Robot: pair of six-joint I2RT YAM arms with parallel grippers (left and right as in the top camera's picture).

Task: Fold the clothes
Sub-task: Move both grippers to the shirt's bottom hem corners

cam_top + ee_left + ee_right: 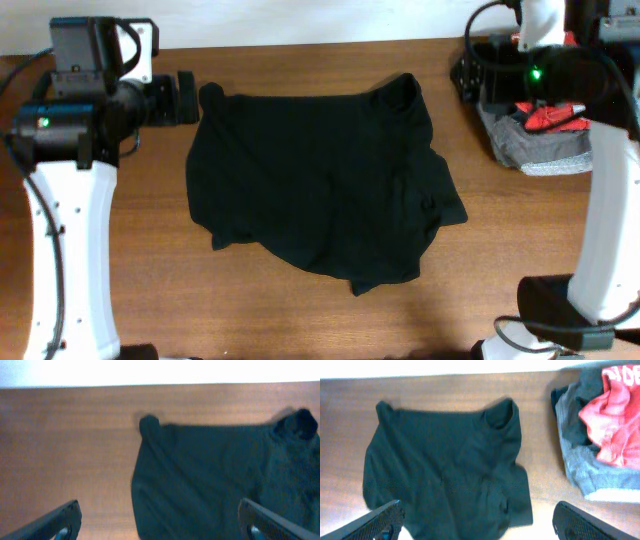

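Folding has not begun, as far as the pictures show.

At the far left, the left gripper [159, 510] hangs with its jaws wide and nothing between them. It is just beside the far-left corner of the clothes [320, 190] and does not touch them.

The clothes are one black garment, spread loosely in the middle of the bench [150, 280]. The outline is uneven: the far-right corner is bunched, the right edge is rumpled, and the near hem is ragged. No part looks deliberately laid over another, so every fold is left to do, probably after some smoothing. No logo or label shows.

To the right, apart from the black garment, a grey garment [540, 150] lies in a heap at the far right with a red garment [550, 118] and another black one on top of it.

The right gripper [477, 506] is also spread wide and empty, held above the bench.

Count:
- Black garments: two
- Grey garments: one
- Red garments: one
- Grippers: two, both holding nothing
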